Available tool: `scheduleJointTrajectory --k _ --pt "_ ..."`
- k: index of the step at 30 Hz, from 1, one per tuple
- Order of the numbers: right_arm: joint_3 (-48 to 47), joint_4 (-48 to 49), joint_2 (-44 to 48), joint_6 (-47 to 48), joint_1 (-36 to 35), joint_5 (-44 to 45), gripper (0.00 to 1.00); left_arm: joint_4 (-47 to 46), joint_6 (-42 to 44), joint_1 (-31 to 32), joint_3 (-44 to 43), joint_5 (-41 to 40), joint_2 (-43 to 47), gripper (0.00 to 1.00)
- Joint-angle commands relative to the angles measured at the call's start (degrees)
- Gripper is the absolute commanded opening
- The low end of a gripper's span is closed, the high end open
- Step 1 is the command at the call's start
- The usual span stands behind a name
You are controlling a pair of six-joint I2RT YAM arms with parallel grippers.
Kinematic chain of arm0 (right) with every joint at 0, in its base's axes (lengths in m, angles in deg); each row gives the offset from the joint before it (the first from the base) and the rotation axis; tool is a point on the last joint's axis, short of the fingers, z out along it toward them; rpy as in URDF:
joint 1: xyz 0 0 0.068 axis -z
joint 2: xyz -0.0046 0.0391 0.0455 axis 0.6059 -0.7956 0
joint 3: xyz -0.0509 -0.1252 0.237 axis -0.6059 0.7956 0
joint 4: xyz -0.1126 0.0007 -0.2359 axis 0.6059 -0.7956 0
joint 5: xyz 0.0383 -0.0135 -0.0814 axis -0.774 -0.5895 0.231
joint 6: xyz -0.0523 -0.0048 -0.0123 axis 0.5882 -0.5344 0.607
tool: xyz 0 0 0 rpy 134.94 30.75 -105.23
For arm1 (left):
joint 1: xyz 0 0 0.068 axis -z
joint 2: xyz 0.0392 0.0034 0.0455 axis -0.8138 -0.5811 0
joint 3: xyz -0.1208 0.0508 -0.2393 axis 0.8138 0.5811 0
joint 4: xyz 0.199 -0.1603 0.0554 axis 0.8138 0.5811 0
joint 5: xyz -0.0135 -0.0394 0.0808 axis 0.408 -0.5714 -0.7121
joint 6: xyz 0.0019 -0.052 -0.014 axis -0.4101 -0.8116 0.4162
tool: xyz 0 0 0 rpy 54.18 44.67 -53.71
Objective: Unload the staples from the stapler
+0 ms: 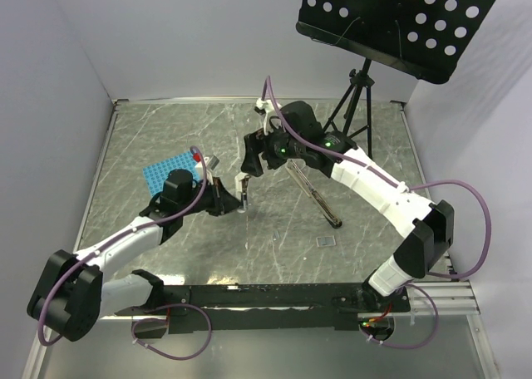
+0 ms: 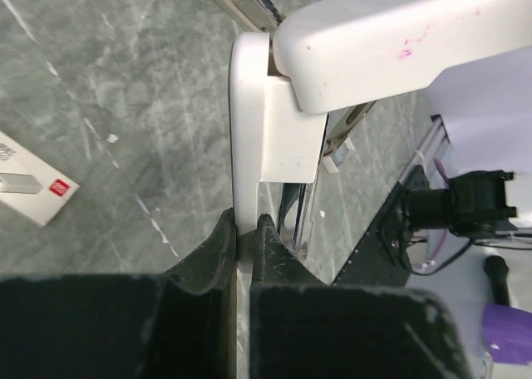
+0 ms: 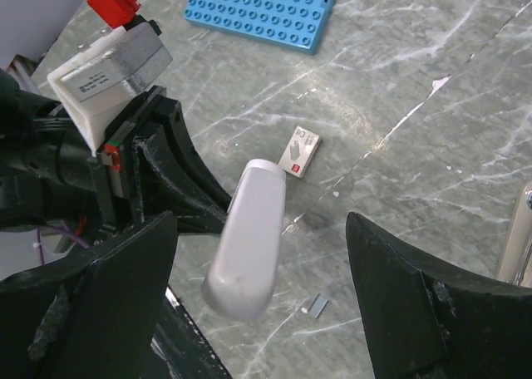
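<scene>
My left gripper (image 2: 245, 229) is shut on the lower end of the white stapler (image 2: 249, 130) and holds it up off the table. The stapler's white top (image 2: 374, 46) is swung open, with the silvery channel (image 2: 295, 213) showing beside the fingers. In the top view the stapler (image 1: 244, 189) hangs between both grippers, the left gripper (image 1: 226, 198) on its left. My right gripper (image 3: 259, 221) is open with its fingers on either side of the stapler (image 3: 249, 238), not touching it. The staples (image 3: 314, 306), a tiny dark grey strip, lie on the table below.
A small white box with a red mark (image 3: 299, 152) lies on the marble table beyond the stapler. A blue studded plate (image 1: 170, 173) sits at the left. A black music stand's tripod (image 1: 312, 192) stands behind the right arm. A small pale rectangle (image 1: 326, 241) lies at the front right.
</scene>
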Motion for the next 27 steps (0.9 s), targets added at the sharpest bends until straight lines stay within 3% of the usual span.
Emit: scheduleJointTrajectory --k 1,9,12,15,27 --pt "-2.5 -2.9 1.7 -0.9 0.4 0.2 0.89 0.9 3.0 0.4 -3.1 -4.0 0.4 0.01" --pt "3.6 -5.0 6.2 -6.8 0.3 7.9 0.86 2.2 -1.1 0.4 -3.9 -4.5 -1.5 0.01" --pt "7.5 -2.3 8.5 -9.3 0.0 6.3 0.79 3.1 -1.8 0.4 -4.8 -4.7 -2.3 0.01" --pt "10.7 1.9 9.2 -10.9 -0.6 3.4 0.61 2.9 -2.5 0.3 -5.1 -3.9 -2.9 0.01" --pt "3.0 5.4 -0.7 -11.2 -1.0 3.0 0.54 -2.5 -1.6 0.4 -1.9 0.4 -1.4 0.01"
